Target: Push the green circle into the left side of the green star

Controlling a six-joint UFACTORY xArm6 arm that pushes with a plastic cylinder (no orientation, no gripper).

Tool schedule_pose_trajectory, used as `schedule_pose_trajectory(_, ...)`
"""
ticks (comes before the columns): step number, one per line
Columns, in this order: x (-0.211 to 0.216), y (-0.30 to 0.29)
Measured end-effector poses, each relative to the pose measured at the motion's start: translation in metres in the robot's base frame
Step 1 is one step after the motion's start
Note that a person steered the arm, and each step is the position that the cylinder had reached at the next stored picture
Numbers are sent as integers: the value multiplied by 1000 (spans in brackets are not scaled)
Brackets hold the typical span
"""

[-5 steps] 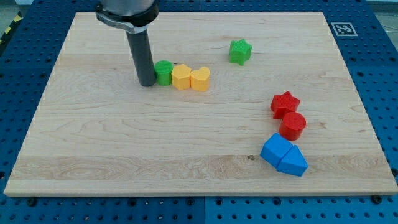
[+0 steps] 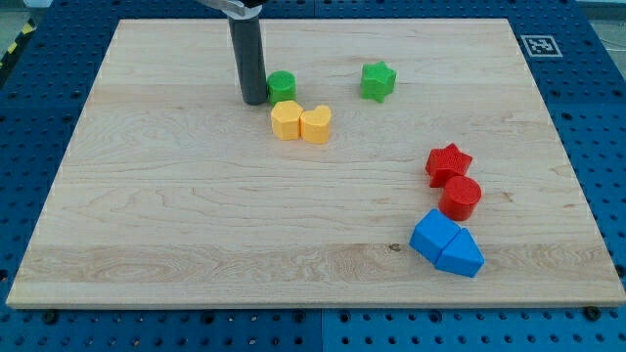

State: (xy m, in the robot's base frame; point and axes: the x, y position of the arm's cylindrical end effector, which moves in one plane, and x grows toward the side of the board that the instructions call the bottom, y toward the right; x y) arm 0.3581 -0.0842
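The green circle [image 2: 282, 85] lies on the wooden board [image 2: 196, 225], in the upper middle of the view. The green star [image 2: 377, 80] lies to its right, a clear gap between them. My tip [image 2: 253, 100] stands right against the green circle's left side. The circle sits just above the yellow hexagon [image 2: 286, 120], close to or touching it.
A yellow heart [image 2: 316, 124] touches the yellow hexagon's right side. At the view's right are a red star [image 2: 448, 162] and a red circle [image 2: 461, 197]. Below them sit a blue block [image 2: 433, 235] and a blue wedge-like block [image 2: 460, 257], touching.
My tip has moved up and to the right. The green circle went with it, off the yellow hexagon's left side to above it, nearer the green star.
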Motion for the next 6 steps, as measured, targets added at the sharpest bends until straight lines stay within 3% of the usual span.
schedule_pose_trajectory(1,0,12)
schedule_pose_trajectory(3,-1,98)
schedule_pose_trajectory(6,-11,99)
